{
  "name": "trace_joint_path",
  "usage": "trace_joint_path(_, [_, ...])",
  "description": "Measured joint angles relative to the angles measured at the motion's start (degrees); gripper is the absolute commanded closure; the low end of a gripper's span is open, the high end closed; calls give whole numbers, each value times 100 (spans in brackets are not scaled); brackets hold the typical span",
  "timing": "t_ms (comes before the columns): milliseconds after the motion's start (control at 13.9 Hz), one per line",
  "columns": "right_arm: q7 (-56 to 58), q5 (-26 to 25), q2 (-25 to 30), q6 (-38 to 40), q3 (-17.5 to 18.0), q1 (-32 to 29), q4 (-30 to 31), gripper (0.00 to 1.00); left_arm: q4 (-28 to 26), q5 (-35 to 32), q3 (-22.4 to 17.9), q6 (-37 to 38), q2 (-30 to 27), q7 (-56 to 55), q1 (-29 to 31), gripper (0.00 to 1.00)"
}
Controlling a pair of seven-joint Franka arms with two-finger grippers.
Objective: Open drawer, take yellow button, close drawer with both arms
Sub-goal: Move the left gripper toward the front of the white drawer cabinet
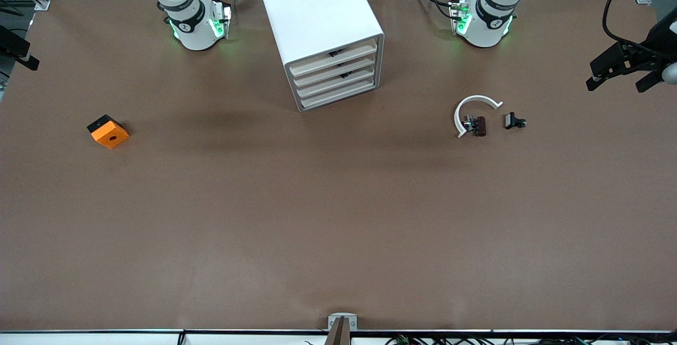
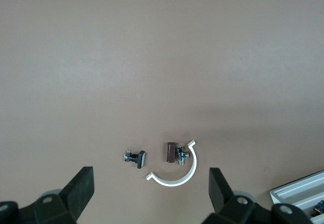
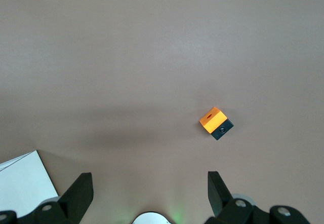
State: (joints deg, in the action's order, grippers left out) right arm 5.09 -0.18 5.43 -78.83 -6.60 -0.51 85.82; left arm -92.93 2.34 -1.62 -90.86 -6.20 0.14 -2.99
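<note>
A brown table (image 1: 338, 218) holds a white four-drawer cabinet (image 1: 317, 17) near the robots' bases, between the two arms. All four cream drawer fronts (image 1: 338, 78) sit flush, so every drawer is closed. The button does not show anywhere; small dark shapes in the gaps above two drawers are too small to identify.

Toward the left arm's end of the table lies a white arc (image 1: 474, 112), with a small dark brown part (image 1: 478, 125) touching its inner side and a small dark part (image 1: 514, 121) just beside it. Toward the right arm's end sits an orange cube with a hole (image 1: 108, 131).

The left gripper (image 2: 151, 193) hangs high over the arc and its parts, fingers (image 2: 81, 189) wide apart and empty. The right gripper (image 3: 149, 196) hangs high over bare table near the cube, fingers spread, holding nothing.
</note>
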Motion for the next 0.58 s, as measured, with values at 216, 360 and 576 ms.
trace_joint_path(216, [0, 0, 14, 0, -5, 0, 0, 0, 0, 0, 0, 0, 0, 5, 0, 0])
trace_joint_path(360, [0, 0, 18, 0, -6, -1, 0, 0, 0, 0, 0, 0, 1, 5, 2, 0])
trace_joint_path(576, [0, 15, 36, 2, -3, 0, 0, 0, -5, 0, 0, 59, 59, -13, 20, 0])
